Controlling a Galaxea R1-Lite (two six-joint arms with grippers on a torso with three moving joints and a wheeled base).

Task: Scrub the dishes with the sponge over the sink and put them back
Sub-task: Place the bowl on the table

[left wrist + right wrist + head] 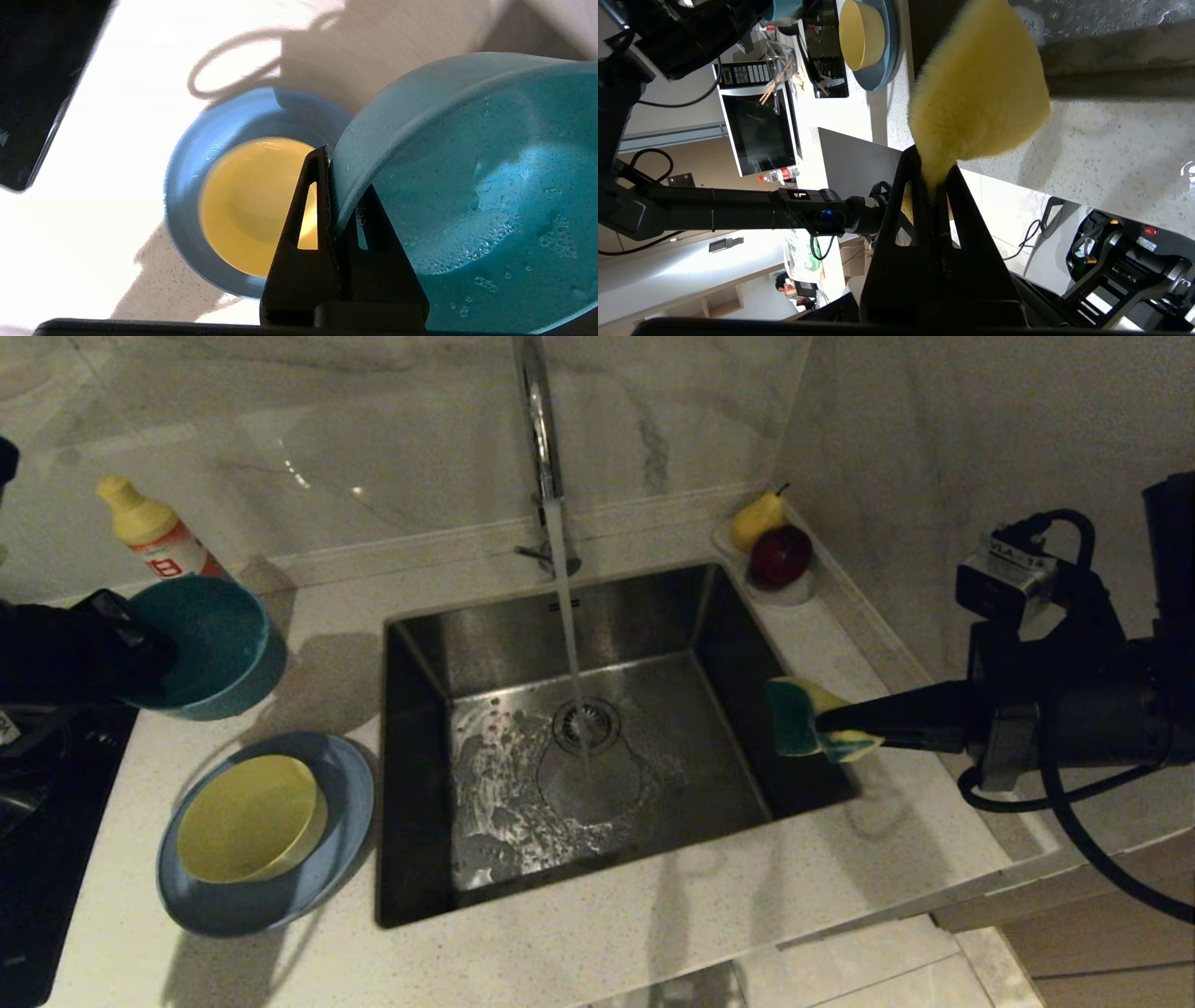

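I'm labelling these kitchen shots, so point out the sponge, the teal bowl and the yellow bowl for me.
sponge [795, 717]: head view, on its green scouring face.
teal bowl [217, 639]: head view, on its inner wall.
yellow bowl [247, 817]: head view, on its inside bottom, where it sits on the plate.

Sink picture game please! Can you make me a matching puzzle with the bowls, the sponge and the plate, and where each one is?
Things:
1. teal bowl
2. yellow bowl
3. sponge
4. plate

Places:
A. on the counter, under a bowl
B. pinched in the right gripper
C. sitting on the plate
D. held up by the left gripper

Pairs: 1-D, 2-C, 3-B, 4-A
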